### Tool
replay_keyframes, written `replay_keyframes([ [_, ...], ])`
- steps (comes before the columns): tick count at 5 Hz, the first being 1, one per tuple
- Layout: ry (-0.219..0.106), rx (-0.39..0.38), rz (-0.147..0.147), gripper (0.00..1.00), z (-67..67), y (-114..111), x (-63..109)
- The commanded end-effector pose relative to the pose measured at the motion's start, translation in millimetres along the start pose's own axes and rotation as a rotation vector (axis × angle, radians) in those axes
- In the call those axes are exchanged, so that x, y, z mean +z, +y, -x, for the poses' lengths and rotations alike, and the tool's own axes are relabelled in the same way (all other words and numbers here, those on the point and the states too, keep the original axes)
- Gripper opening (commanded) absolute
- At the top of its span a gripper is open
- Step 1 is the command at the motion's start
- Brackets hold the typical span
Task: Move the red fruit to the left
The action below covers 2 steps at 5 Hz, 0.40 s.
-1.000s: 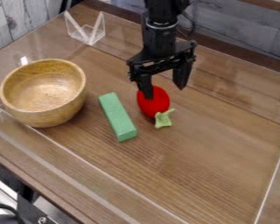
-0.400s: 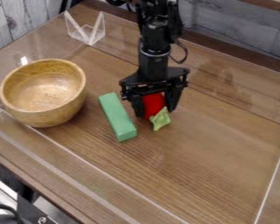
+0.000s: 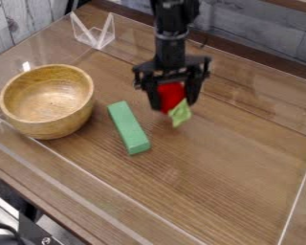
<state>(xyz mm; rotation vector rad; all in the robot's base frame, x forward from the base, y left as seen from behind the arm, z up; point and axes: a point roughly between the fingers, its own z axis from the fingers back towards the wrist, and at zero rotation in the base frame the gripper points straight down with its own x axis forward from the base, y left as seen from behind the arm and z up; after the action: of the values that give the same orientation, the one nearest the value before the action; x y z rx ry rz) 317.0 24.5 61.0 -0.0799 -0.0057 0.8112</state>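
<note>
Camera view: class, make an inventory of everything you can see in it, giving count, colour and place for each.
Red fruit: one, red, near the middle, at the gripper.
Leaf: one, light green, at the fruit's near end.
Block: one, green, rectangular, between bowl and fruit.
Bowl: one, tan, at the picture's left.
Table: one, brown, under these things.
Wire-like object: one, whitish, near the top left; identity unclear.
Dark cables or parts: several, black, bottom left corner.
Robot gripper: one, black, over the fruit, reaching in from the top.
</note>
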Motion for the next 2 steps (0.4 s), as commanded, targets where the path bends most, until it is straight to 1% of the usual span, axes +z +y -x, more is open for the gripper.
replay_keyframes([
  [1,-0.06,0.075,0.074,0.0,-27.9,-6.9,37.3],
  [2,-0.06,0.042,0.08,0.0,-34.5,-2.6,33.9],
])
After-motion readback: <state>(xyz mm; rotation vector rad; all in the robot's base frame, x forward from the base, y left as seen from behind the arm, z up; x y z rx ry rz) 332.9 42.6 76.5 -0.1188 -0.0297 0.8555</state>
